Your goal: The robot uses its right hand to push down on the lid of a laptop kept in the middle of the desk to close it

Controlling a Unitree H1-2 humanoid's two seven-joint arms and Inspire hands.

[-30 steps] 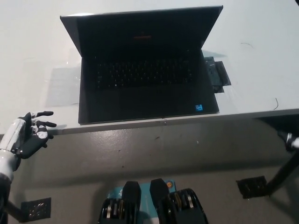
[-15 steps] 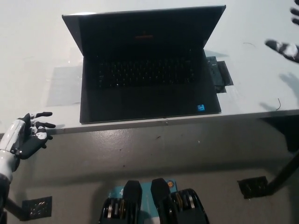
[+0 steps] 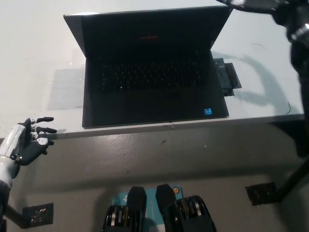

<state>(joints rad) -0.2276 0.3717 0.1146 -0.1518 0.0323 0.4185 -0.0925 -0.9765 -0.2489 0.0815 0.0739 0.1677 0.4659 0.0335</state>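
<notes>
A black laptop stands open in the middle of the white desk, keyboard toward me. Its lid leans back at the far side with the screen dark. My black right hand reaches in at the top right, just above the lid's upper right corner and partly cut off by the picture's top edge. Its fingers are stretched out and hold nothing. Whether it touches the lid I cannot tell. My white left hand rests open at the lower left, at the desk's front edge.
A small black flat object lies against the laptop's right side. A clear sheet lies on the desk left of the laptop. The desk's front edge runs just before the laptop. A thin dark scrap lies near the right edge.
My right arm has risen from below the desk at the right and swung over it to the lid's upper right corner. The left hand and the laptop have stayed put.
</notes>
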